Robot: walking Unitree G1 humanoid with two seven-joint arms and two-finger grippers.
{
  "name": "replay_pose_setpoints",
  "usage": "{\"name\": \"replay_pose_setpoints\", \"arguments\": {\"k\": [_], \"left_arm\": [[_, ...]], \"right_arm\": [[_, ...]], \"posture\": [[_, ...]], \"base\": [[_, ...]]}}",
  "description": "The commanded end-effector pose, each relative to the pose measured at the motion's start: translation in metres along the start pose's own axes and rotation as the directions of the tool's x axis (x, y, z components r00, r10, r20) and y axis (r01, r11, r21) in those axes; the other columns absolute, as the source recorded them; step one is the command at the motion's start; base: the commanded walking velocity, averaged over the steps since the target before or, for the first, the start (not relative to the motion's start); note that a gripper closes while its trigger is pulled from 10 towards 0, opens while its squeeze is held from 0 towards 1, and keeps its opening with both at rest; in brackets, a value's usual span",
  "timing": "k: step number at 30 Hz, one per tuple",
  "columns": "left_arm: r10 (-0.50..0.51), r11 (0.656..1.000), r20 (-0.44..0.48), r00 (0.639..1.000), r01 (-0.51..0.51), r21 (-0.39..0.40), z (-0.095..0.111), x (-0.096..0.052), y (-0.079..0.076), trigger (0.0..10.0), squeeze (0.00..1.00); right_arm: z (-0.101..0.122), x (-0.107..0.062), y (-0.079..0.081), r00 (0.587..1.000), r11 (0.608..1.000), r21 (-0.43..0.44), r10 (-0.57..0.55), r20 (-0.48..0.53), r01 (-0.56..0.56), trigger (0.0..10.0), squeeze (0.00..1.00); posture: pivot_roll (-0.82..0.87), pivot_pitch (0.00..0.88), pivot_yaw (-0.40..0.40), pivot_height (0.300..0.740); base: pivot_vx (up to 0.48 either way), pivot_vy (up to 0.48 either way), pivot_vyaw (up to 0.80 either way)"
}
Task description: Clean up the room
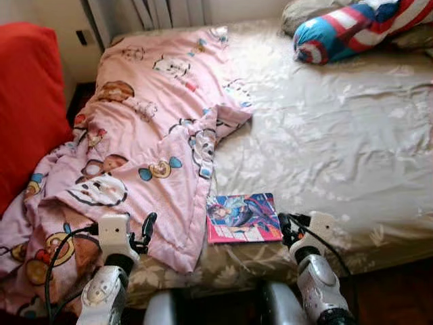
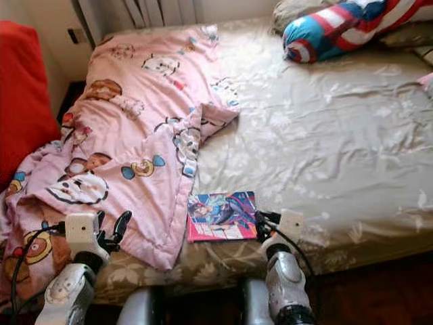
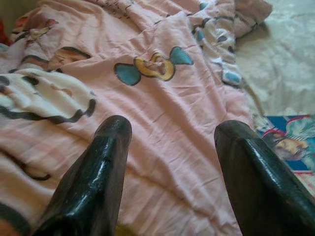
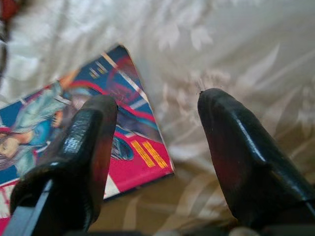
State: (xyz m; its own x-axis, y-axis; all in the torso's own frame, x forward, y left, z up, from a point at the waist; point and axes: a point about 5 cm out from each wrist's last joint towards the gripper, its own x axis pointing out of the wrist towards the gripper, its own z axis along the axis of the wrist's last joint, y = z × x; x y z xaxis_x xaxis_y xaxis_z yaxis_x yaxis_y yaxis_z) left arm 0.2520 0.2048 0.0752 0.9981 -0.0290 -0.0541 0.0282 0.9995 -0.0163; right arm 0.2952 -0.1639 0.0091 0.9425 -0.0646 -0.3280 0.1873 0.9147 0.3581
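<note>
**Reaching for the magazine at the bed's edge**

The step in hand looks like the approach to the magazine (image 1: 243, 218), which lies flat on the bed (image 1: 338, 149) near its front edge, just beside the hem of the pink blanket (image 1: 149, 149).

The right gripper (image 4: 155, 132) hovers at the magazine's near corner with its fingers (image 4: 83, 142) spread apart and holding nothing; one finger sits over the cover's edge, the other over bare sheet, so the corner falls between them.

The left gripper (image 3: 172, 162) is also open and empty, poised over the blanket with the magazine off beyond its one finger (the arm seems ready for the bedding rather than the magazine).

A flat, thin cover leaves little to pinch, so the next move probably calls for lowering the right fingers to straddle the edge, perhaps sliding it past the mattress lip first. A striped bolster (image 1: 352, 27) rests well beyond both grippers.
</note>
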Motion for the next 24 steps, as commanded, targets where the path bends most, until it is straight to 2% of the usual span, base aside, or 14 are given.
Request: {"name": "replay_pose_setpoints", "arguments": {"k": [1,8,14,19,24], "left_arm": [[0.000,1.000,-0.029,1.000,0.001,0.020,-0.002,-0.006,0.004,10.0,0.00],[-0.007,0.999,-0.058,0.998,0.009,0.046,-0.001,-0.022,0.007,10.0,0.00],[-0.003,0.998,-0.099,0.995,0.010,0.066,-0.003,-0.034,0.011,10.0,0.00],[-0.008,0.997,-0.106,0.994,0.015,0.072,-0.002,-0.036,0.011,10.0,0.00],[-0.010,0.997,-0.109,0.994,0.018,0.078,0.001,-0.038,0.012,10.0,0.00]], "right_arm": [[-0.005,0.000,-0.002,1.000,0.999,0.036,-0.023,-0.019,0.024,10.0,0.00],[0.001,0.004,-0.003,1.000,0.996,0.084,-0.016,-0.016,0.017,10.0,0.00],[0.015,0.009,-0.004,0.999,0.990,0.144,0.007,0.043,-0.013,10.0,0.00],[0.016,0.008,-0.008,0.999,0.988,0.151,0.025,0.048,-0.032,10.0,0.00],[0.012,0.006,-0.015,0.999,0.968,0.246,0.037,0.038,-0.045,10.0,0.00]], "posture": [[0.08,0.273,0.063,0.618],[0.11,0.322,0.084,0.618],[0.12,0.343,0.099,0.618],[0.14,0.346,0.107,0.618],[0.15,0.349,0.114,0.618]], "base": [[0.000,0.000,0.00],[0.000,0.000,0.00],[0.000,0.000,0.00],[0.000,0.000,0.00],[0.000,0.000,0.00]]}}
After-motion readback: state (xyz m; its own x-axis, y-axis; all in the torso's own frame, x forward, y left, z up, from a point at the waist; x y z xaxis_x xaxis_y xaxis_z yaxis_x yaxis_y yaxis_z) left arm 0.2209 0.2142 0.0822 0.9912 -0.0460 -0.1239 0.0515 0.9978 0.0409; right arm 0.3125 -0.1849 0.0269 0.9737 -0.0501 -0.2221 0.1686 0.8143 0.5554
